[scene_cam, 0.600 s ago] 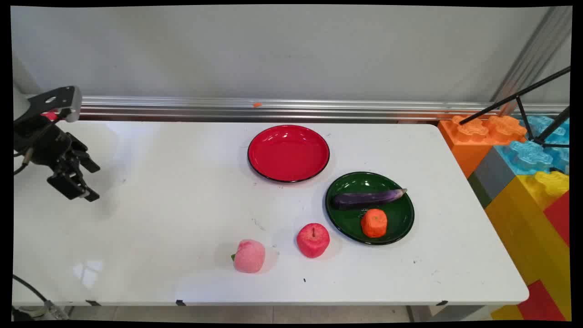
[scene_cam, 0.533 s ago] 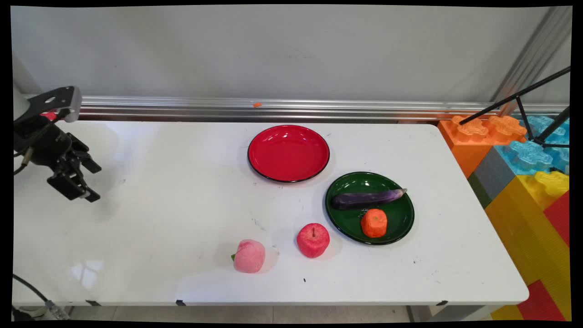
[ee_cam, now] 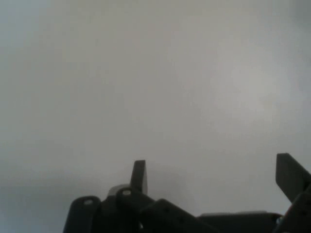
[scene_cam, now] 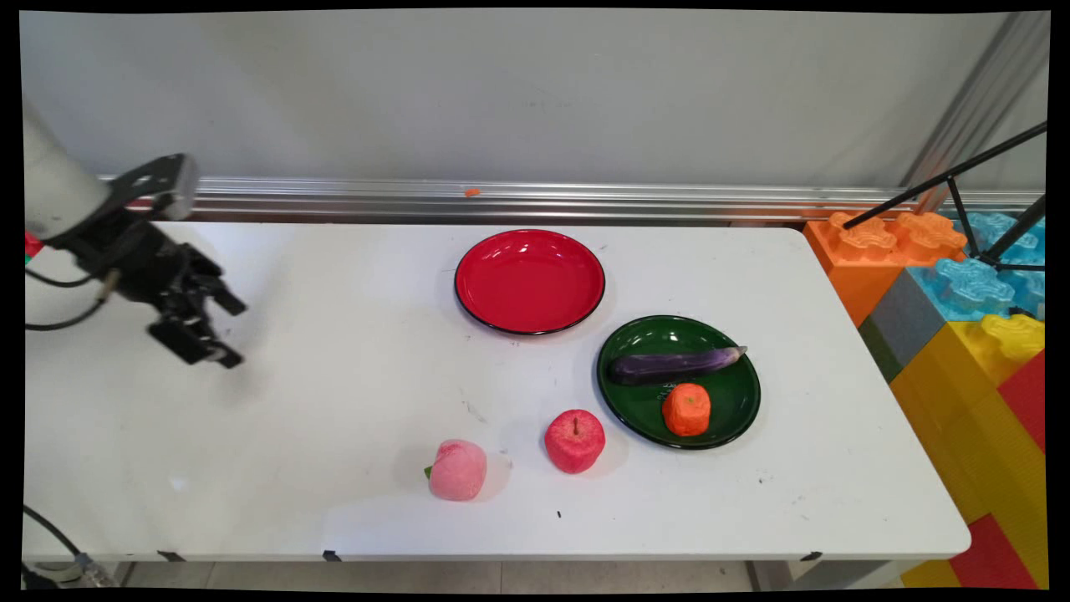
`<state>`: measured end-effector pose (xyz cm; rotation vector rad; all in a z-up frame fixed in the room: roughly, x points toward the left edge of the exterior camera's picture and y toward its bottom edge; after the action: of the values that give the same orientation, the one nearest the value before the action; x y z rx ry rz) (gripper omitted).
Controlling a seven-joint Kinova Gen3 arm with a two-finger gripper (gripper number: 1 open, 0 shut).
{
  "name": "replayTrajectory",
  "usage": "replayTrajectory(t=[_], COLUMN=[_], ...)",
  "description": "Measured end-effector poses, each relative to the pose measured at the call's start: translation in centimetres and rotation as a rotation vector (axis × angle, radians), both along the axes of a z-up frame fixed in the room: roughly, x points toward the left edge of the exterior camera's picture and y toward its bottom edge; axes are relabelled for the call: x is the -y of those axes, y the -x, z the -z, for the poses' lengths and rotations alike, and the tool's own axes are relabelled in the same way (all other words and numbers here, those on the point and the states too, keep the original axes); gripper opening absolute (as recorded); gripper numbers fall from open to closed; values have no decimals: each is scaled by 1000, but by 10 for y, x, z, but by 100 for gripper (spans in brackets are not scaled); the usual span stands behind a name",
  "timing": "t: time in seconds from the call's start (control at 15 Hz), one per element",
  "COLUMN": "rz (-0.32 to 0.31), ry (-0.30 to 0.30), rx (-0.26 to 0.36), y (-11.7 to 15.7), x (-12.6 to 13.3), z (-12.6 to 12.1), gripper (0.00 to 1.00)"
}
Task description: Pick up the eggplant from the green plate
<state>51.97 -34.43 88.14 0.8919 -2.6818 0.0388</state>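
Main view shows the pincer (scene_cam: pixel 216 334) at the left of the white tabletop (scene_cam: pixel 334 401), hanging well above bare surface and tilted down toward the right. Its fingers (ee_cam: pixel 139 175) stand spread with nothing between them; the hand view confirms this, with one finger near the middle, the other at the right edge, and only plain white surface beyond. The pincer touches nothing, and no fruit lies close to it.

The nearest things are well apart to the right, near the front edge: a pink peach (scene_cam: pixel 457 470) and, just beside it, a red apple (scene_cam: pixel 574 440). Past the apple sits a green plate (scene_cam: pixel 731 418) carrying a purple eggplant (scene_cam: pixel 674 364) and an orange tangerine (scene_cam: pixel 686 409). A red plate (scene_cam: pixel 529 281) stands bare behind them, toward the wall.

As a judgement, the risks come from how things lie. The peach and apple are round and sit free near the front edge, so a glancing touch from a spread finger could roll one off. The apple also rests near the green plate's rim, where a wide approach might nudge the plate. Black cables (scene_cam: pixel 50 322) hang from the arm and could drag across the surface.
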Motion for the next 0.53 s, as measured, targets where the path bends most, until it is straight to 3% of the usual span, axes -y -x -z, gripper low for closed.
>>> replayTrajectory(t=[0.53], rz=[17], ry=[6], rx=[-51], y=[133], x=[65], z=[13], gripper=[100])
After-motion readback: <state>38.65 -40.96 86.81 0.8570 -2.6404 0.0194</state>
